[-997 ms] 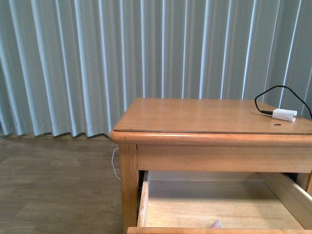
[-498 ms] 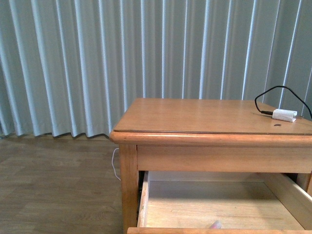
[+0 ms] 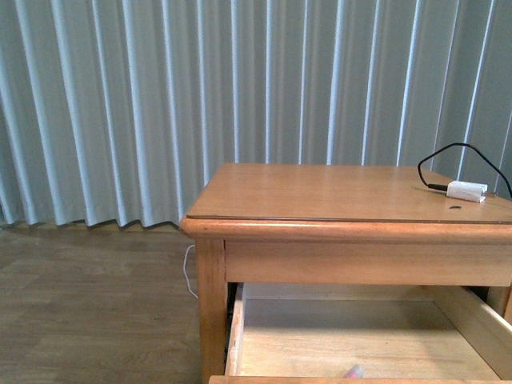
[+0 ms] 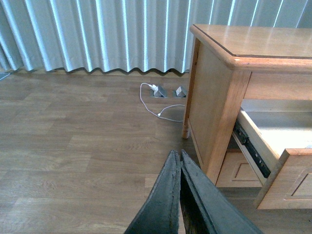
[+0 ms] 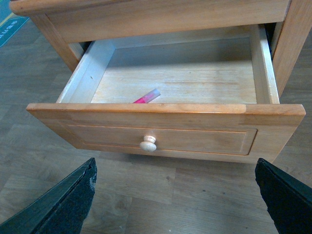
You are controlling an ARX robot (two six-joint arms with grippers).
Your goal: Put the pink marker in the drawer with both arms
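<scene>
The upper drawer (image 5: 165, 117) stands pulled open, its round knob (image 5: 147, 143) on the panel front. The pink marker (image 5: 146, 97) lies inside on the drawer floor near the front wall; its tip also peeks out in the front view (image 3: 353, 372). My right gripper (image 5: 178, 195) is wide open and empty, in front of the drawer and below the knob. My left gripper (image 4: 178, 157) is shut and empty, over the floor to the left of the nightstand (image 4: 214, 97). The open drawer also shows in the left wrist view (image 4: 273, 141) and the front view (image 3: 360, 336).
A white adapter (image 3: 466, 190) with a black cable lies at the right of the nightstand top (image 3: 320, 192). A white cord and floor sockets (image 4: 161, 92) lie by the curtain. A lower drawer (image 4: 239, 170) sits under the open one. Wood floor surrounds the nightstand.
The front view has shifted slightly, so the nightstand sits a little lower in the picture. The marker stays in the drawer.
</scene>
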